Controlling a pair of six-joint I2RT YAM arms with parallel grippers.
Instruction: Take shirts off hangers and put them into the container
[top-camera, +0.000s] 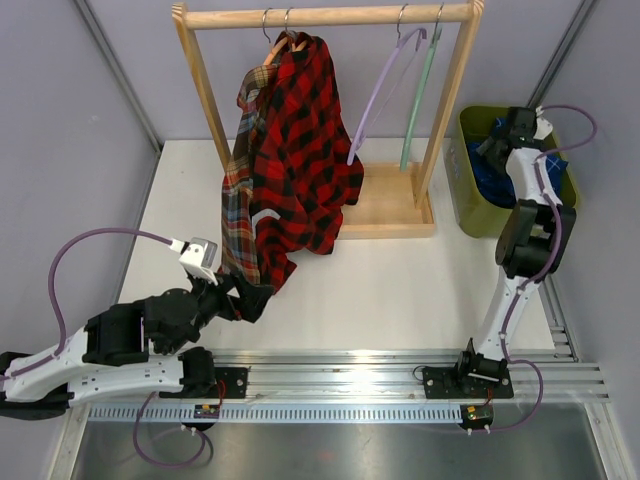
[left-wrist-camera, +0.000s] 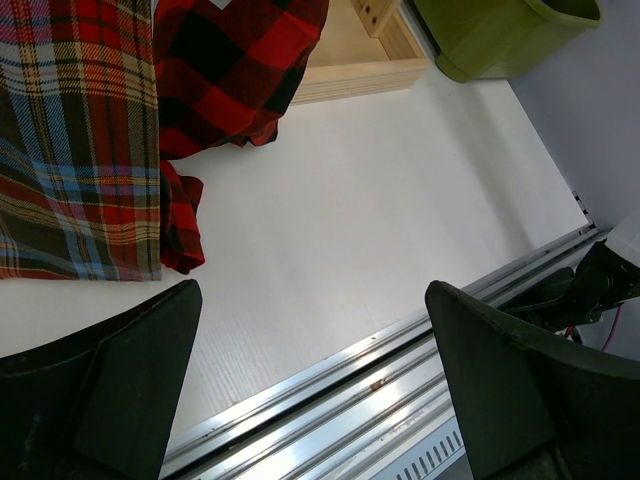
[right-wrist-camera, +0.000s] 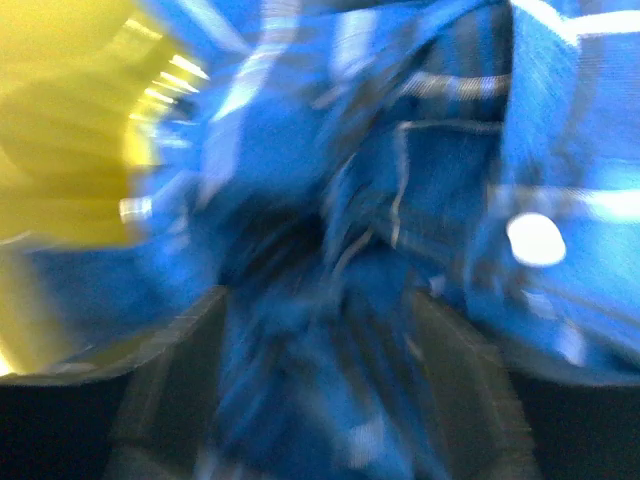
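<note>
Two limp, light shirts (top-camera: 300, 150) hang; pinch a fold near the collar (top-camera: 292, 42). Left gripper (left-wrist-camera: 310, 300) wide, empty; right gripper mostly open.

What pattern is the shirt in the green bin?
The shirt is blue with thin pale check lines, clearest in the right wrist view, though blurred there.

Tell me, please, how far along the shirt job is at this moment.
Done: the lilac hanger and pale green hanger hang bare, and the blue shirt lies in the container. In hand: the right gripper, jaws parted, is over that shirt. To do: the red-black plaid shirt and brown-tan plaid shirt hang on the rail; the left gripper is open and empty near their hems.
</note>
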